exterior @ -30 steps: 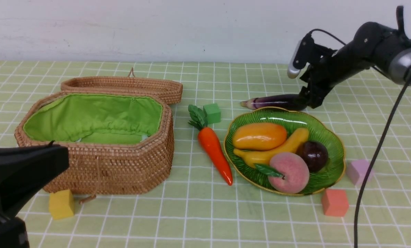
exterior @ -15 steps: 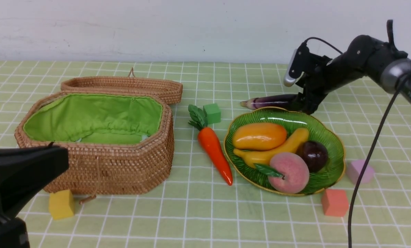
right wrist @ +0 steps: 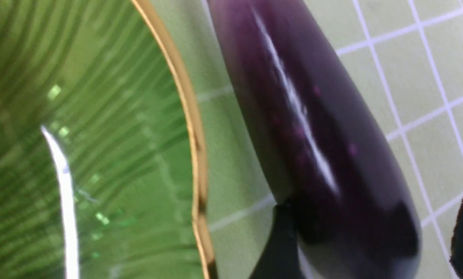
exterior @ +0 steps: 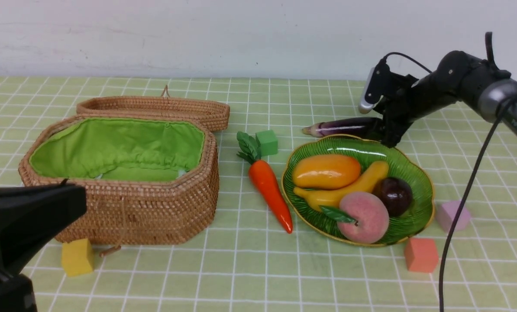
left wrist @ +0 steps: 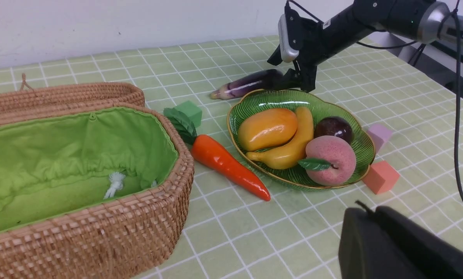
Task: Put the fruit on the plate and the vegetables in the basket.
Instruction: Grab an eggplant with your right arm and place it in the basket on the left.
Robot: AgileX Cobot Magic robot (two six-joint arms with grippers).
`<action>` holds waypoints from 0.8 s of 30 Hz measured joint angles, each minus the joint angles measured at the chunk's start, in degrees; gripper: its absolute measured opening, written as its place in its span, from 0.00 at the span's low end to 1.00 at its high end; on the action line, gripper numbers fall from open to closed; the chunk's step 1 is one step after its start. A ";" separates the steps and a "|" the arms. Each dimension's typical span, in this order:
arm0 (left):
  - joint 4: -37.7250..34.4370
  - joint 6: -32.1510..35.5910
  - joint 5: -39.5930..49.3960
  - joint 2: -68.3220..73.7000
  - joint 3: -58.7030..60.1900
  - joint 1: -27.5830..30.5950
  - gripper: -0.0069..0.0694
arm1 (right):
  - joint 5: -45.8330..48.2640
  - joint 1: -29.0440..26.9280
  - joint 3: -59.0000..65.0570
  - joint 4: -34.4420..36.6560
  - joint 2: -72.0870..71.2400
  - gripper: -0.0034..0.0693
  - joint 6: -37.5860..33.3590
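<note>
One glossy purple eggplant (exterior: 343, 127), pale-tipped, lies just beyond the plate (exterior: 414, 173), thick end between the right gripper's (exterior: 380, 131) spread fingers (right wrist: 280, 240). The left gripper (exterior: 63, 206), near left, is pressed together; the right arm (left wrist: 429, 15) reads "PiPER".

Matte-black right arm (exterior: 457, 76) — silver collar (exterior: 497, 93), trailing black cable (exterior: 467, 195)

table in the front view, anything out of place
Two vegetables sit outside the basket: the carrot lies between it and the plate, and the eggplant lies behind the plate, right gripper around its thick end.
</note>
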 joint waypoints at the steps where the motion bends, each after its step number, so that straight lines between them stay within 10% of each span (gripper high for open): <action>1: 0.00 0.00 0.00 0.00 0.00 0.00 0.12 | 0.00 -0.26 0.00 0.19 0.08 0.80 -0.02; 24: 0.10 0.00 0.00 0.00 0.00 0.00 0.11 | 0.11 -0.74 -0.06 5.71 1.72 0.60 -5.85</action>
